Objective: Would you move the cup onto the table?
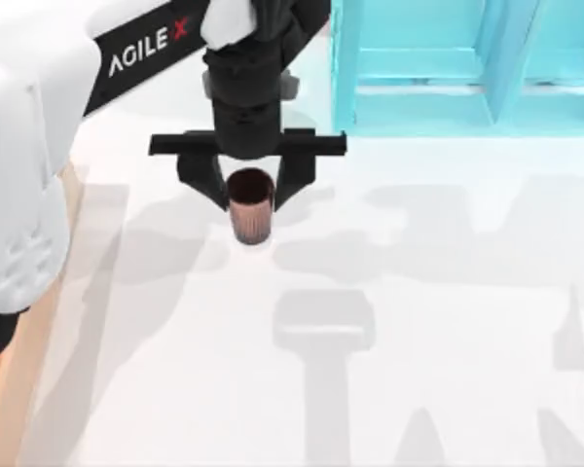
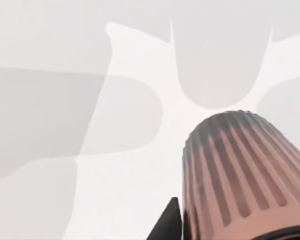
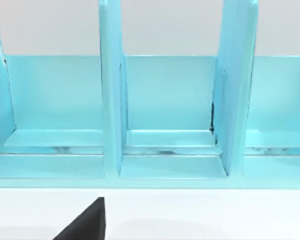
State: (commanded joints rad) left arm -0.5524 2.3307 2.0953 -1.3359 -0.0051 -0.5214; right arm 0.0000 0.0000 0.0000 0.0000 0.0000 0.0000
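Note:
The cup (image 1: 251, 209), small, reddish-brown and ribbed with a dark inside, stands upright on or just over the white table (image 1: 438, 292), left of centre and toward the back. My left gripper (image 1: 250, 195) reaches down from above, shut on the cup, with one black finger on each side of its rim. Up close, the left wrist view has the cup's ribbed wall (image 2: 240, 175) with a black fingertip (image 2: 169, 225) against it. A black part of my right gripper (image 3: 87, 222) faces the turquoise shelf.
The turquoise shelf unit (image 1: 467, 58) stands at the back right, its open compartments (image 3: 165, 100) facing the table. An orange-brown wooden tray (image 1: 19, 389) runs along the left edge under my left arm's white body. Arm shadows fall across the table's middle and right.

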